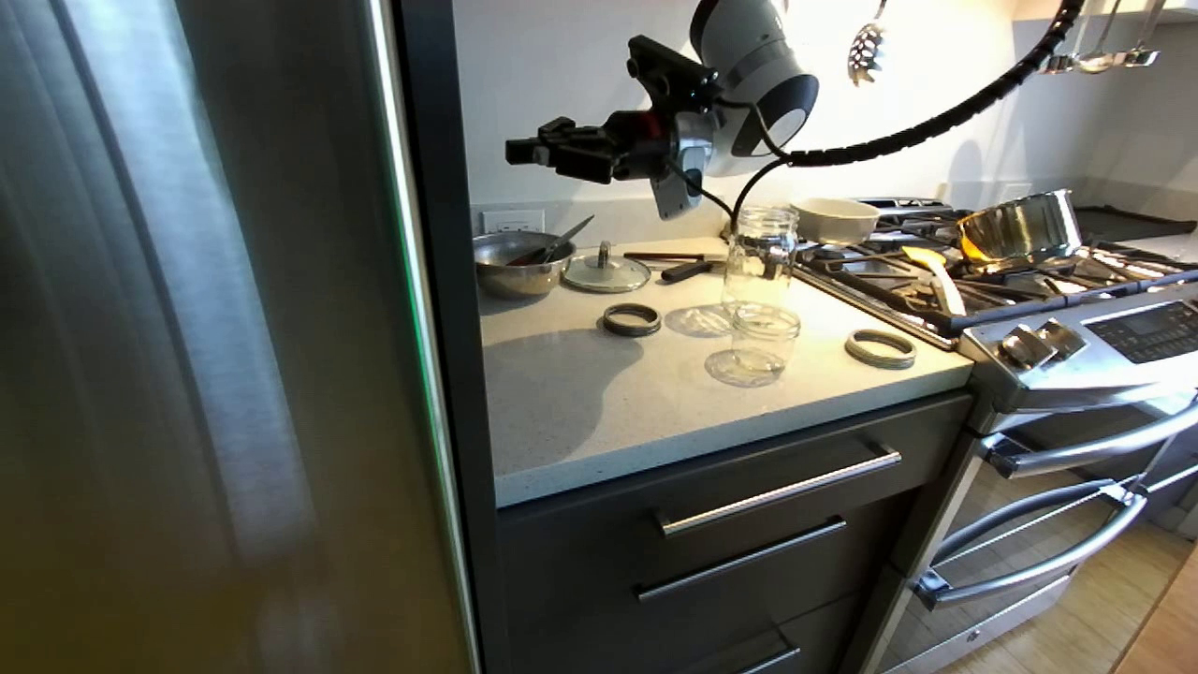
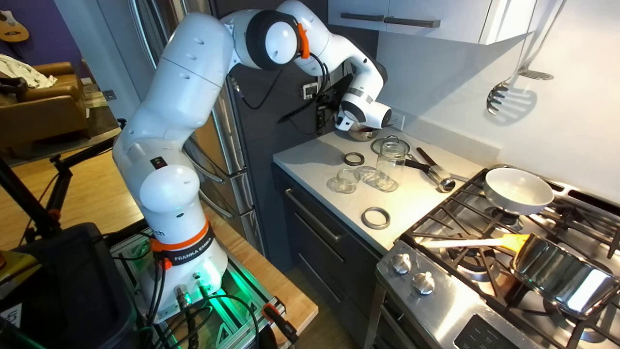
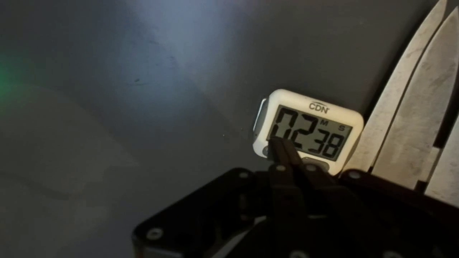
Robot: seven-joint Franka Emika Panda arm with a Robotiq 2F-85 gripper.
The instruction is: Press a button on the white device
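The white device is a CDN timer [image 3: 319,123] on a dark panel in the wrist view; its display reads 02 38. It also shows small on the dark side panel in an exterior view [image 2: 310,90]. A grey oval button [image 3: 316,163] on its lower edge is partly covered by my gripper. A small round button [image 3: 265,151] shows at its lower left corner. My gripper [image 3: 281,141] is shut and empty, its fingertips overlapping the timer's lower left; I cannot tell whether they touch it. In an exterior view the gripper [image 1: 526,152] points toward the tall cabinet side.
Several knife blades [image 3: 416,104] lie right beside the timer. Below the arm, the counter [image 1: 580,402] holds a metal bowl [image 1: 524,271], a glass lid [image 1: 606,271], a tall jar [image 1: 760,262], a small jar [image 1: 766,342] and rings. A stove [image 2: 450,291] adjoins.
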